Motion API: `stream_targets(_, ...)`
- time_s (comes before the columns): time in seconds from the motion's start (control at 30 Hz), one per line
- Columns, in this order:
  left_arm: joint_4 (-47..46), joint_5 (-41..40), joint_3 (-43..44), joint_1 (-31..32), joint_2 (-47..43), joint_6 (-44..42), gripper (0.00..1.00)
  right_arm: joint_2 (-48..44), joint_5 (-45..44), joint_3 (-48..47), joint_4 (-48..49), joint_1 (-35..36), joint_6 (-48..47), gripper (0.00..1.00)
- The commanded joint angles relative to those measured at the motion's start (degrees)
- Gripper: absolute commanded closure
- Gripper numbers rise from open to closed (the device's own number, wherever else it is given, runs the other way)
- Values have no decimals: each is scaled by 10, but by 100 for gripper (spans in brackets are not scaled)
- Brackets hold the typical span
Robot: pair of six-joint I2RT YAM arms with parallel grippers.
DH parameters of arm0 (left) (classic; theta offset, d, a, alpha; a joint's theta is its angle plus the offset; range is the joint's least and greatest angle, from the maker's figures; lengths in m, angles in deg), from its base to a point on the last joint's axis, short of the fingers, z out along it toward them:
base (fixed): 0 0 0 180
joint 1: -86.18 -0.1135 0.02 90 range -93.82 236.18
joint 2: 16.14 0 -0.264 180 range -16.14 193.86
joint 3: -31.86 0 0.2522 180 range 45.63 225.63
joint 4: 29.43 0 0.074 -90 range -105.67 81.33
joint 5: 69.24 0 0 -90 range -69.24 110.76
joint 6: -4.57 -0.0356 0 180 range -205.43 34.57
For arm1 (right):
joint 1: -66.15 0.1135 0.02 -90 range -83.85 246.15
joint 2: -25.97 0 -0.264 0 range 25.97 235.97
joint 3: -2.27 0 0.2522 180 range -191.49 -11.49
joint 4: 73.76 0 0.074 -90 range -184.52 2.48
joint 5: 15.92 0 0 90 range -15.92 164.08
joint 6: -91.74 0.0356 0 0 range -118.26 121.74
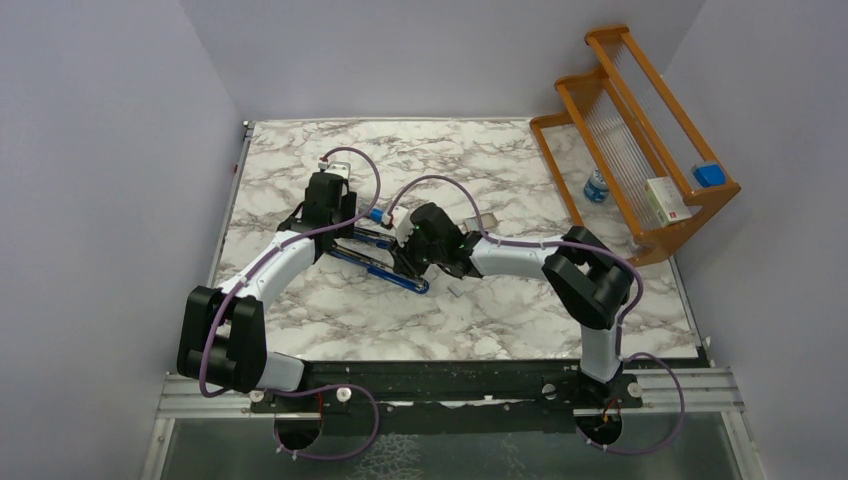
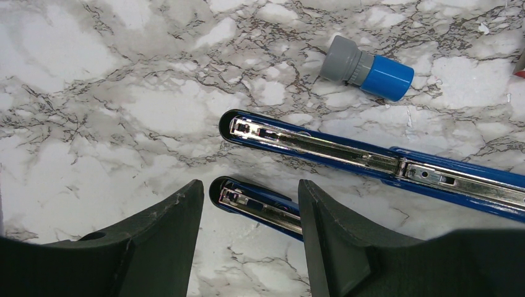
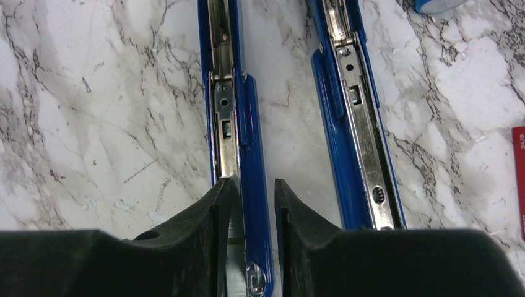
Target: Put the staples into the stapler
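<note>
Two blue staplers lie opened flat on the marble table, side by side with the metal channels facing up. My left gripper (image 2: 251, 185) is open, and the tip of one stapler (image 2: 257, 201) lies between its fingers without touching them. The other stapler (image 2: 347, 151) lies beyond. My right gripper (image 3: 252, 182) is open and is at one stapler (image 3: 247, 124), with a gap at its right finger. A grey ribbed strip of staples (image 3: 235, 257) sits in that channel beside the left finger. A red edge of the staples' box (image 3: 519, 179) shows at the far right.
A small grey cylinder with a blue cap (image 2: 368, 68) lies just beyond the staplers. A wooden rack (image 1: 640, 150) stands at the back right, with a small bottle (image 1: 596, 186), a white box (image 1: 668, 200) and a blue item (image 1: 709, 174).
</note>
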Motion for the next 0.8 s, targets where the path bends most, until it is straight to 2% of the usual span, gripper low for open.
stream_targets(0.0,-3,-10,16,1,-11,-6,39,-25,-23,22,-67,1,-19,66)
stream_targets(0.23,-4,-8,17,1,-10,-6,39,-64,-29,51,-82,1,-21,66)
stream_targets(0.33,-5,-8,16,2,-11,-6,39,-99,-33,76,-61,1,-13,66)
stream_targets(0.43,-6,-8,16,2,-13,-6,39,-153,-46,123,-10,1,6,65)
stream_targets(0.63,-7,-7,15,2,-18,-5,39,-254,-152,253,66,1,92,63)
stream_targets(0.77,-7,-5,15,2,-20,-4,39,-302,-192,339,118,1,112,61)
